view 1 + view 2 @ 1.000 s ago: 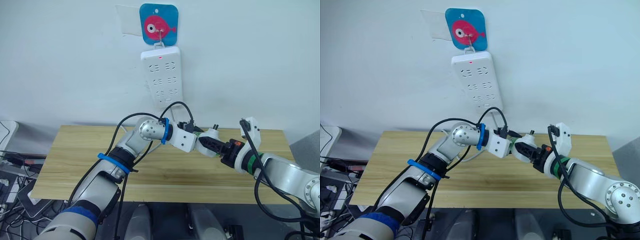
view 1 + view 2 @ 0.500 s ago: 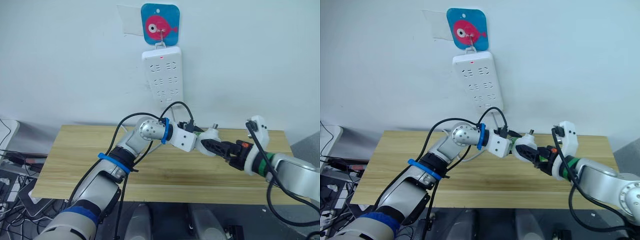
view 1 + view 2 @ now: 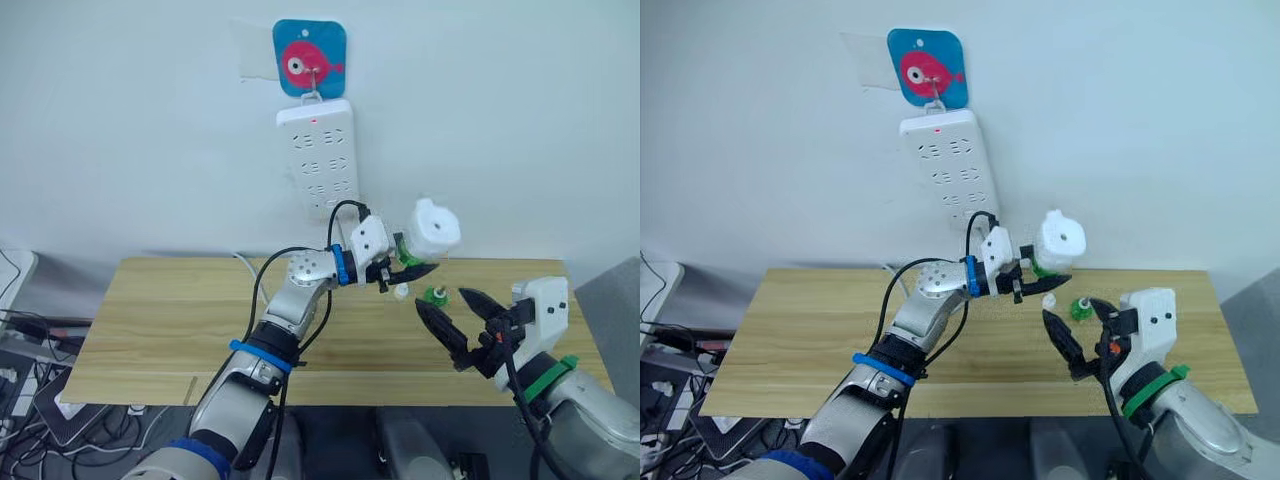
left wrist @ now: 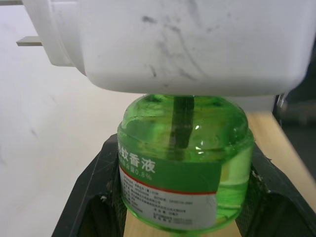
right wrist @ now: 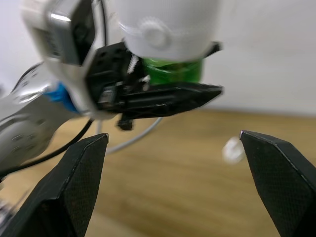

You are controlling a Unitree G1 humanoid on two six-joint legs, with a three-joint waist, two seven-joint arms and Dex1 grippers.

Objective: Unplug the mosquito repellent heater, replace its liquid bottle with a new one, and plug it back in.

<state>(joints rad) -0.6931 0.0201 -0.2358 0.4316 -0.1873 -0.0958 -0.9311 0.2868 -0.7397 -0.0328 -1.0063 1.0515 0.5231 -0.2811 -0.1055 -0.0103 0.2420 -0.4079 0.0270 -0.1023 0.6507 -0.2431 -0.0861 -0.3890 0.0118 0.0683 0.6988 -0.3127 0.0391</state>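
- White wall behind a wooden table [image 3: 180, 330]; on the wall we see a power strip [image 3: 318, 158] hanging from a hook on a blue card with a pink fish [image 3: 310, 60].
- Our left gripper [image 3: 405, 270] is raised above the table's far edge, and its fingers [image 4: 91, 197] are closed on the green bottle [image 4: 185, 163], one finger on each side of it.
- We see the heater [image 3: 433, 228] sitting on top of that bottle, held up in the air in front of the wall, just right of the strip's lower end and apart from it.
- Our right gripper [image 3: 455, 320] is below and to the right of the heater, not touching it; its fingers [image 5: 74, 187] are spread wide with nothing between them.
- We can see the bottle's label: a green band with white Chinese characters and "0.8%", then a white panel of print too small for us to read.
- The heater is a white rounded plastic body with grey scuffs on its underside, a round vent on its top face, and a metal plug prong sticking out at one side.
- The bottle is clear green with liquid inside and a dark wick running up into the heater.
- A small white piece [image 3: 401, 292] and a small green piece [image 3: 434, 295] lie on the table below the heater.
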